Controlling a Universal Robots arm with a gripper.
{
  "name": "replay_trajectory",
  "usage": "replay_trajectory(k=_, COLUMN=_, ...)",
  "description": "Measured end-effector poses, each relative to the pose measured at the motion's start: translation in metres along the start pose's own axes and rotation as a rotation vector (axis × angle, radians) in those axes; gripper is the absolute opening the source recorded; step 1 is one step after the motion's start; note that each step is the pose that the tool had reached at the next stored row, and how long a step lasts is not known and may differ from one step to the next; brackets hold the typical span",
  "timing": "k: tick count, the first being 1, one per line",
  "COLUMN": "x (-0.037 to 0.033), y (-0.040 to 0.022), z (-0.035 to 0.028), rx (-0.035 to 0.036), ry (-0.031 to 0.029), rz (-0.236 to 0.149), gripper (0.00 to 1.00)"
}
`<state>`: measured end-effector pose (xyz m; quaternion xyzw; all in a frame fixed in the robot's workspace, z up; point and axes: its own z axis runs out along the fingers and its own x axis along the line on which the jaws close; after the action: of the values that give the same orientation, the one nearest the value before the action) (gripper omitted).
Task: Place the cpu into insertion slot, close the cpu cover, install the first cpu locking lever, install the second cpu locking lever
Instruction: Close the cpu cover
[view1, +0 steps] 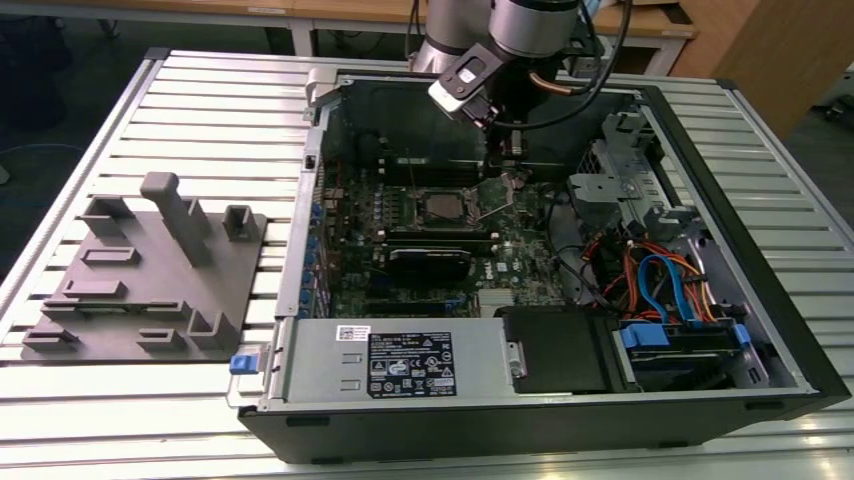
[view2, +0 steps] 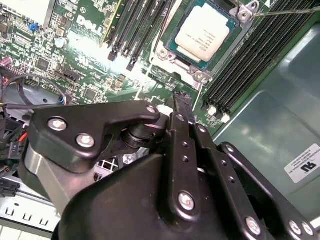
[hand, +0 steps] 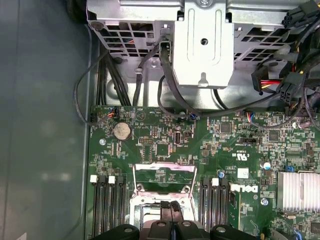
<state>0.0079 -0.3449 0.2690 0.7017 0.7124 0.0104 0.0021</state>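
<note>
second wrist view: memory slots (view2: 131, 31) flank cpu (view2: 204, 36).

One cpu (view2: 204, 36), one gripper (hand: 170, 206), one computer case (view1: 534, 425)

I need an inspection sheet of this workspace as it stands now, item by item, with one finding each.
Surface: slatted metal table carries an open computer case, motherboard exposed.
Job's things: cpu lies in the insertion slot; cpu cover appears raised, board visible through its cut-out; a thin locking lever juts out beside the slot.
Clutter: grey fixture tray on the table, at the exterior view's left of the case.
Grippers: gripper shut, tips near the raised cover; contact cannot be told.
Cables: black cables and blue and orange cables inside the case.
Surroundings: wooden furniture behind the table.
</note>
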Motion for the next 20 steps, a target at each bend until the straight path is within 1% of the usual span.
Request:
replay_trajectory(k=8, x=-0.0001, y=0.0039, z=0.0001, rx=-0.0001, ry=0.0, rz=0.0, gripper=0.1)
replay_trajectory(k=12, x=-0.0001, y=0.0047, z=0.0002, rx=0.0, ry=0.0, rz=0.0, gripper=0.1)
replay_trajectory(k=16, x=-0.0002, y=0.0088, z=0.0006, rx=0.0, ry=0.0, rz=0.0, gripper=0.1)
replay_trajectory(k=20, x=-0.0002, y=0.0127, z=0.0027, rx=0.0, ry=0.0, rz=0.0, gripper=0.1)
